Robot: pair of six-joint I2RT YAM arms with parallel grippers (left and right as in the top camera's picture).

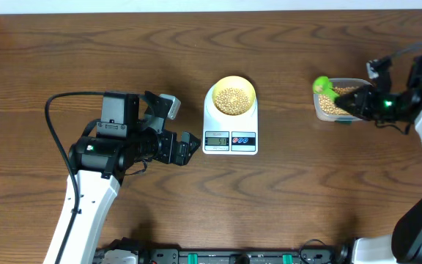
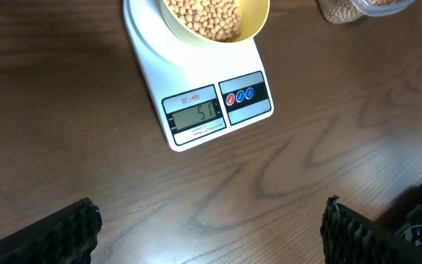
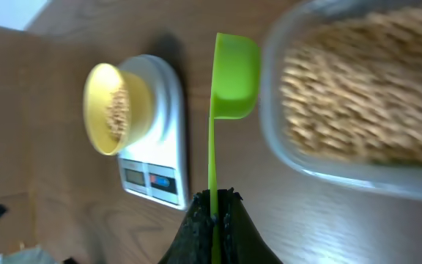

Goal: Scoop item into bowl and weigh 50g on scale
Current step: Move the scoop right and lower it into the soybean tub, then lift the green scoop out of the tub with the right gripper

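**A:** Wood table, left to right: what's your left gripper (image 1: 187, 149) doing?

**B:** My left gripper stands wide apart, holding nothing, just left of the scale (image 1: 229, 147).

**A:** And the beans (image 1: 231, 100)?

**B:** A heap lies in the yellow bowl (image 1: 249, 86), which sits on the scale. The display shows 51. More beans fill the clear tub (image 1: 318, 110) on the right.

**A:** Your right gripper (image 3: 212, 213)?

**B:** Clamped tight on the handle of the green scoop (image 3: 234, 73), whose cup is at the tub's left edge.
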